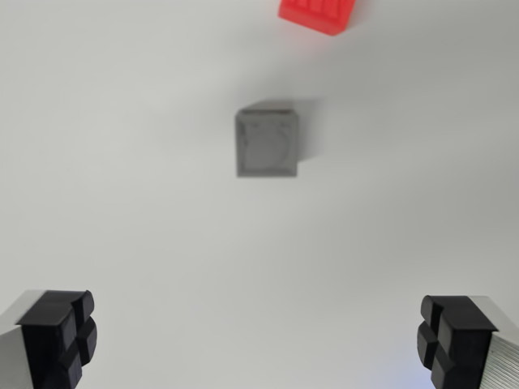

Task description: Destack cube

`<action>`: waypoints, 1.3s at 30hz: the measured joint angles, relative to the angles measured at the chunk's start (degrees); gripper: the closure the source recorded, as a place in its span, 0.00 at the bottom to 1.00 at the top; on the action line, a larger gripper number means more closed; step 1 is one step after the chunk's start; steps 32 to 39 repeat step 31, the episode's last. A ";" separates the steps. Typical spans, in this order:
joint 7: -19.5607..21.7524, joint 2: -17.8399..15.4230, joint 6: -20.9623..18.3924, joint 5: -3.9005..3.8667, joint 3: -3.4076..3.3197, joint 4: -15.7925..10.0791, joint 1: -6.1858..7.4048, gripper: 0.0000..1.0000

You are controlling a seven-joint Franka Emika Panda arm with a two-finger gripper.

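Wrist view: gripper [259,336] open wide, nothing between fingers [61,336]. Grey cube [268,143] on white surface [122,203], above centre, apart from fingertips. Red block [319,14] at top edge.

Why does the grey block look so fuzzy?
In the wrist view the grey block is blurred, with a soft shadow on its right; the red block is blurry too, cut by the top edge, while the open pincer fingertips look sharper.

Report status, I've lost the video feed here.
Gripper open, empty, fingers wide apart. Grey cube ahead on white surface, untouched. Red block beyond, apart. Path clear.
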 joint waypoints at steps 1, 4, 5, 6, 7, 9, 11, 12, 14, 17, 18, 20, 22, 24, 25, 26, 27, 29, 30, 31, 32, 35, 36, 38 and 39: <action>0.00 -0.08 -0.21 0.00 0.00 0.14 0.00 0.00; -0.01 -0.24 -0.65 0.01 -0.01 0.43 0.00 0.00; -0.01 -0.26 -0.70 0.01 -0.02 0.46 0.00 0.00; -0.01 -0.30 -0.80 0.02 -0.02 0.51 0.00 0.00; -0.02 -0.32 -0.87 0.02 -0.02 0.53 0.00 0.00; -0.01 -0.30 -0.86 0.02 -0.02 0.53 0.00 0.00; -0.01 -0.29 -0.86 0.02 -0.02 0.53 0.00 0.00; -0.01 -0.29 -0.86 0.02 -0.02 0.53 0.00 0.00; -0.01 -0.29 -0.86 0.02 -0.02 0.53 0.00 0.00; -0.01 -0.29 -0.86 0.02 -0.02 0.53 0.00 0.00; -0.01 -0.29 -0.86 0.02 -0.02 0.53 0.00 0.00; -0.01 -0.29 -0.86 0.02 -0.02 0.53 0.00 0.00; -0.01 -0.29 -0.86 0.02 -0.02 0.53 0.00 0.00; -0.01 -0.29 -0.86 0.02 -0.02 0.53 0.00 0.00; -0.01 -0.29 -0.86 0.02 -0.02 0.53 0.00 0.00; -0.01 -0.29 -0.86 0.02 -0.02 0.53 0.00 0.00; -0.01 -0.29 -0.86 0.02 -0.02 0.53 0.00 0.00; -0.01 -0.29 -0.86 0.02 -0.02 0.53 0.00 0.00; -0.01 -0.29 -0.86 0.02 -0.02 0.53 0.00 0.00; -0.01 -0.29 -0.86 0.02 -0.02 0.53 0.00 0.00; -0.01 -0.29 -0.86 0.02 -0.02 0.53 0.00 0.00; -0.01 -0.29 -0.86 0.02 -0.02 0.53 0.00 0.00; -0.01 -0.29 -0.86 0.02 -0.02 0.53 0.00 0.00; -0.01 -0.29 -0.86 0.02 -0.02 0.53 0.00 0.00; -0.01 -0.29 -0.86 0.02 -0.02 0.53 0.00 0.00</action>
